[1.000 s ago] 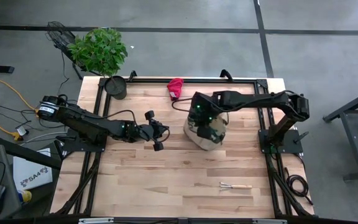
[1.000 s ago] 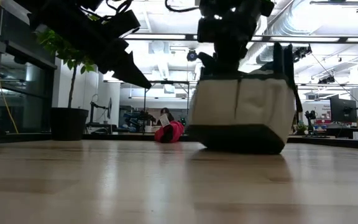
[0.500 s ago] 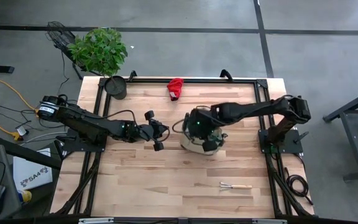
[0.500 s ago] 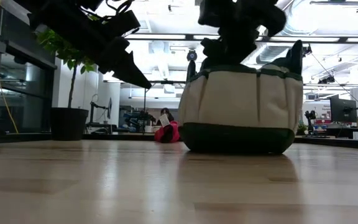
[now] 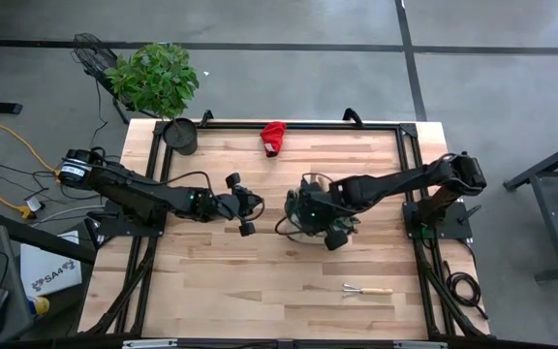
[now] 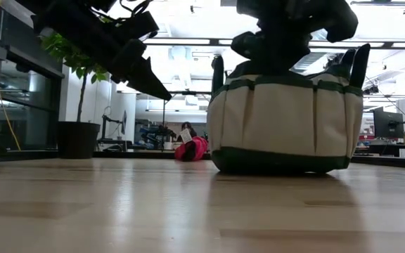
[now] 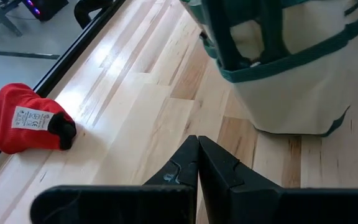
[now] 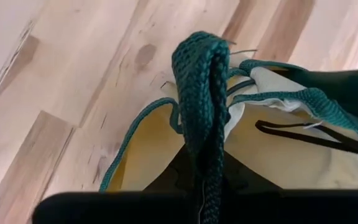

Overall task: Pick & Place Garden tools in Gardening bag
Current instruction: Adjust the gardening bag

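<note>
Pinching the gardening bag (image 5: 310,215) handle, the right end effector (image 8: 199,163) is pressed together; we turn and slide it across the table (bag upright on surface (image 5: 260,281)).

White box at left reads "SA4". White tag on red glove (image 7: 31,119) carries print too small to read; no labels readable besides the box's.

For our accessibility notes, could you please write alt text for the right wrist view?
The right gripper is shut on the gardening bag's green woven handle, above the bag's open tan mouth and the wooden table.
</note>
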`<state>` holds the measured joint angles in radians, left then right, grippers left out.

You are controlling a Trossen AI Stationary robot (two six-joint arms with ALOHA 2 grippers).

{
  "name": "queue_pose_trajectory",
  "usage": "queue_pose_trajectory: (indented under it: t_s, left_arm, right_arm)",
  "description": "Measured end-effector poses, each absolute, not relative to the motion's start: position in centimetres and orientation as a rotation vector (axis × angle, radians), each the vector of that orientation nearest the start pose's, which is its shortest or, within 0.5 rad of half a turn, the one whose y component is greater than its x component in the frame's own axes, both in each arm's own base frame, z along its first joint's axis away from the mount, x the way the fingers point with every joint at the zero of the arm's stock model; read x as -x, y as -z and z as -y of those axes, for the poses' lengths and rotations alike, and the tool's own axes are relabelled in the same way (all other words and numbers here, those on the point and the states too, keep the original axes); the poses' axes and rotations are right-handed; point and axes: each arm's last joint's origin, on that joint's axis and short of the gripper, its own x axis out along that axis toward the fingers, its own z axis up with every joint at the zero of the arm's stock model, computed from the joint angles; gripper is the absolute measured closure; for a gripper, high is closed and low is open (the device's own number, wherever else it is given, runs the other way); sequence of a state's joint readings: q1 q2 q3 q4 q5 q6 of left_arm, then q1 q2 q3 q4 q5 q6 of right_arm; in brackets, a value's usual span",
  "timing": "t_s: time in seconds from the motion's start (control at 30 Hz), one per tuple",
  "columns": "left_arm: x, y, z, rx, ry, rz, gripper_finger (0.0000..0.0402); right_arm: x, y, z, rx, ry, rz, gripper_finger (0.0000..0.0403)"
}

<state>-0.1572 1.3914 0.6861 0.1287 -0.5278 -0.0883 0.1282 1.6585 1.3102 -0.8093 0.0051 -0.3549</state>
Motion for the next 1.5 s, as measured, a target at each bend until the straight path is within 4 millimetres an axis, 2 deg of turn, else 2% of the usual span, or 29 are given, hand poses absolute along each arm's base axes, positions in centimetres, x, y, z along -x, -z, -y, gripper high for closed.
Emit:
queue_pose_trajectory:
  t_s: [0.33,0.57,1.03,1.13,1.37,1.5]
  left_arm:
    - [-27.5,-20.0,3.0,-0.1,-0.361,-0.529,0.0398]
    - [-27.5,-20.0,3.0,-0.1,-0.361,-0.528,0.0398]
    - [-27.5,-19.9,2.9,-0.082,-0.367,-0.527,0.0398]
    - [-27.5,-19.9,2.9,-0.082,-0.367,-0.529,0.0398]
    - [-27.5,-19.9,2.9,-0.084,-0.367,-0.534,0.0398]
    - [-27.5,-19.9,2.9,-0.084,-0.367,-0.534,0.0398]
  right_arm:
    - [-32.9,-24.8,-5.7,0.509,-0.485,-1.099,0.0399]
    - [-33.6,-23.0,-6.4,0.575,-0.46,-1.159,0.0399]
    - [-33.4,-23.1,-6.6,0.59,-0.462,-1.158,0.0394]
    - [-33.4,-23.1,-6.6,0.573,-0.451,-1.164,0.0365]
    - [-33.4,-23.1,-6.5,0.605,-0.402,-1.175,0.0264]
    - [-33.3,-23.1,-6.8,0.612,-0.406,-1.177,0.022]
